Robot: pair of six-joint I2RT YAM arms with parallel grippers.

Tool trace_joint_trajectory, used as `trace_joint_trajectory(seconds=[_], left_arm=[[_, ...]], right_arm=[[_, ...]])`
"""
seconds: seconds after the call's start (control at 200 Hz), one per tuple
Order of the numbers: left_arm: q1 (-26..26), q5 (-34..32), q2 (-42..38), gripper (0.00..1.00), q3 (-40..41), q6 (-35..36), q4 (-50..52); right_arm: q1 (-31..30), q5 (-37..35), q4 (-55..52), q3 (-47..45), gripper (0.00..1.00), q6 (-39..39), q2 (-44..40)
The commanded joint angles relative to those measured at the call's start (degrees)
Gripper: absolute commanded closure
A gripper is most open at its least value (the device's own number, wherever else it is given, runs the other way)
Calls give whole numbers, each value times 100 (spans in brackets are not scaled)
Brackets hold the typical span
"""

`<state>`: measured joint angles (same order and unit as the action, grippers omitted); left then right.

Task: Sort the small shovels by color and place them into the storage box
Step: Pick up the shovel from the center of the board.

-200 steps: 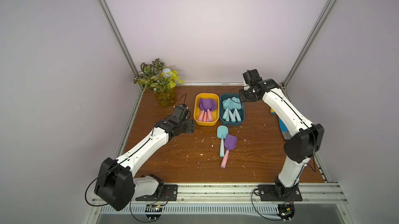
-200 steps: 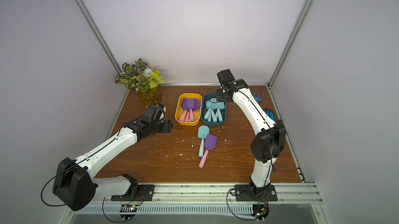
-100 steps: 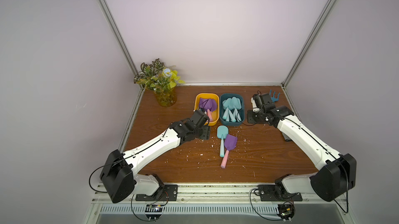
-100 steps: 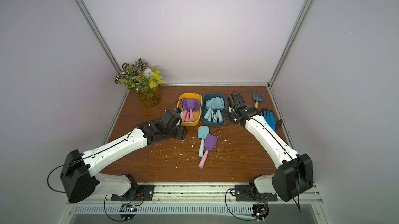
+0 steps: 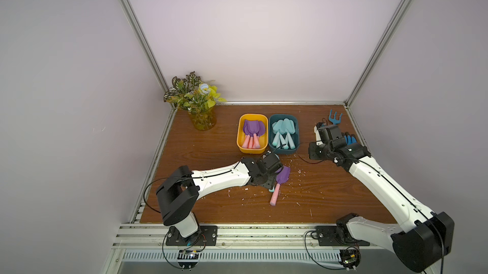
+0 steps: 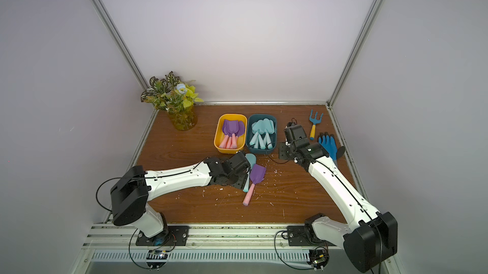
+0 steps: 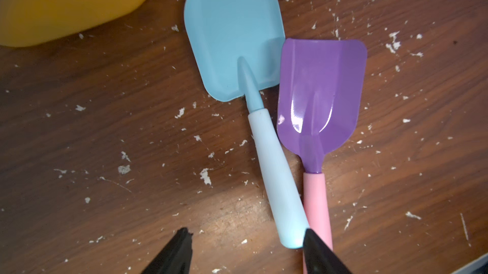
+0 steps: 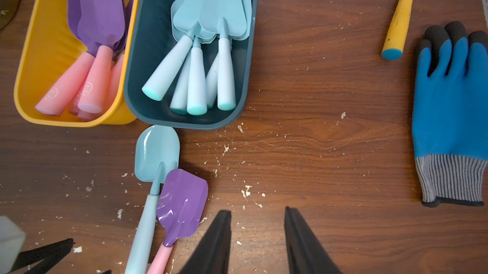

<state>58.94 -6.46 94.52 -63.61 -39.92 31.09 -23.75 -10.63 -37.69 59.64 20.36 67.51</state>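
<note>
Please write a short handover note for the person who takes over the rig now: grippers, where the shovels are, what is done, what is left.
Left gripper: open, fingers either side of the loose blue shovel's handle end, not gripping.
Right gripper: open, empty, above the table near the teal box.
Done: purple shovels in the yellow box, blue shovels in the teal box.
Left: that blue shovel and a loose purple shovel, touching, on the table.

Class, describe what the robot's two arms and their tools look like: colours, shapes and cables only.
Both the left arm and the right arm have smooth white link shells joined by bulky black joint housings. Thin black cables loop out near the lower joints and run along the links. The left tool and the right tool each end in two black, tapering, wedge-shaped fingers.
</note>
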Motion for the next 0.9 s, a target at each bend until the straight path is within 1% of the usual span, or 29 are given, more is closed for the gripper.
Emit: trace_joint_trajectory(seconds=[0.0,0.23,0.55,0.896], left_arm=[[117,0,88,31,-151,-150,100],[158,105,233,31,-82,-131,-29],[153,298,547,31,-195,-47,-292],[153,423,812,35,-248,19,-437]], right_arm=[[36,-125,273,-56,60,-69,-54],[37,-47,411,-109,60,-17,40],[37,-58,473,-99,60,-18,113],[41,-35,537,-119,60,-63,213]])
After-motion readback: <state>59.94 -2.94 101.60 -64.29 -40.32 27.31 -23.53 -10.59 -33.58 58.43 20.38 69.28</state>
